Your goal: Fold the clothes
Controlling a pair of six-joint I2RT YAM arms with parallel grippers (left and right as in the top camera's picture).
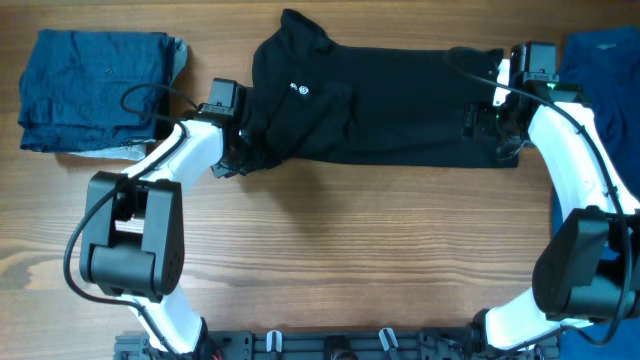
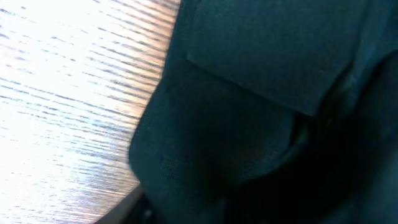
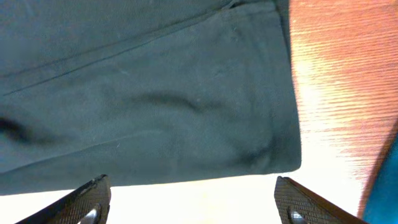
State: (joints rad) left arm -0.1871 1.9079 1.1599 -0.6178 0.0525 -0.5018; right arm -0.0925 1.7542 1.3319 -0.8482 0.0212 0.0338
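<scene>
Grasping seems underway: right tool (image 3: 196,194) gapes wide over the hem of the black shirt (image 1: 380,100), holding nothing; left tool (image 1: 232,150) sits at bunched fabric, grip impossible to tell. Next, both should pinch.

Overhead view evenly lit, sharp; left wrist view blurred, glare whitening the surface (image 2: 56,74); between the right jaws, surface blown white

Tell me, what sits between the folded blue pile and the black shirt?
The left pincer, at the edge of the black shirt, over bare wooden table; the overhead view shows it.
</scene>
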